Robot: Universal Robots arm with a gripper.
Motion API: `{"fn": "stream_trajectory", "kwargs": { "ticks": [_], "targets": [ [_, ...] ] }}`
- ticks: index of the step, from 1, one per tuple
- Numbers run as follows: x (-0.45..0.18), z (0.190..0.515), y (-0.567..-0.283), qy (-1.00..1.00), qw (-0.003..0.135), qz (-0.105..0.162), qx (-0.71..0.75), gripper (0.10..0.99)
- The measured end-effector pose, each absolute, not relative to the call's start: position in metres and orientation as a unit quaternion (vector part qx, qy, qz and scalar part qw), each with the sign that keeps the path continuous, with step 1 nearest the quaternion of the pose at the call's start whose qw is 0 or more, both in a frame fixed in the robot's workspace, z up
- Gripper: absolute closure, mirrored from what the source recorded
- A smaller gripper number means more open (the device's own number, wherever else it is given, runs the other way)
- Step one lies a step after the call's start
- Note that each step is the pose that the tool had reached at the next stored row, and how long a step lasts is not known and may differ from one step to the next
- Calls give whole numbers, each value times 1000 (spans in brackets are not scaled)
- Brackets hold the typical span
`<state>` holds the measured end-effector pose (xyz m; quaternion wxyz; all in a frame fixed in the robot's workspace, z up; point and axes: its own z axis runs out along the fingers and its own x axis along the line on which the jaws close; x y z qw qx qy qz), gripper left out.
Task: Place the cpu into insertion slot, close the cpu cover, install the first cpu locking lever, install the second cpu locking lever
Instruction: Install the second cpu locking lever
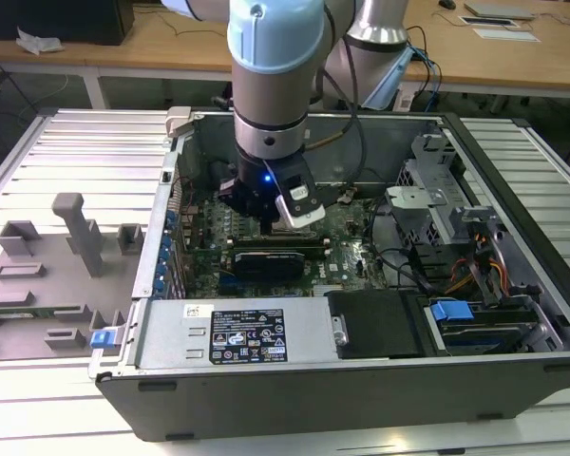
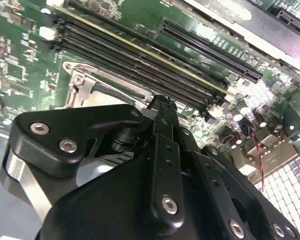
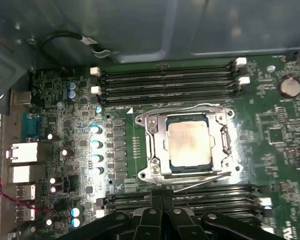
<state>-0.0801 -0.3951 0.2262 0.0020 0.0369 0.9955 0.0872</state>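
In the first wrist view the cpu (image 3: 189, 145), a square chip with a dull silver top, lies flat in the insertion slot (image 3: 146, 172). The grey cpu cover (image 3: 157, 150) lies down around it and frames the chip. One thin wire locking lever (image 3: 190, 106) runs along the socket's far edge. Another lever (image 3: 205, 180) lies at a slant along the edge nearest the gripper. My gripper (image 3: 162, 207) is shut with nothing in it, over the memory slots beside the socket. In the second wrist view the black gripper (image 2: 162, 102) hides most of the socket. In the exterior view the gripper (image 1: 266, 217) is low inside the case.
Long black memory slots (image 3: 165, 82) flank the socket on two sides. A black expansion card (image 1: 266, 258) sits close in front of the gripper. The case walls (image 1: 161, 237), power supply (image 1: 247, 332) and drive cables (image 1: 465, 266) ring the board. A grey fixture tray (image 1: 47, 275) lies outside the case.
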Motion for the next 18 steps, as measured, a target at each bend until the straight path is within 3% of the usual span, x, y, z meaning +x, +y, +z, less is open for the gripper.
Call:
{"fn": "stream_trajectory", "kwargs": {
  "ticks": [18],
  "targets": [
    [-88, 208, -393, 994, -1, 110, 14, 980]
  ]
}}
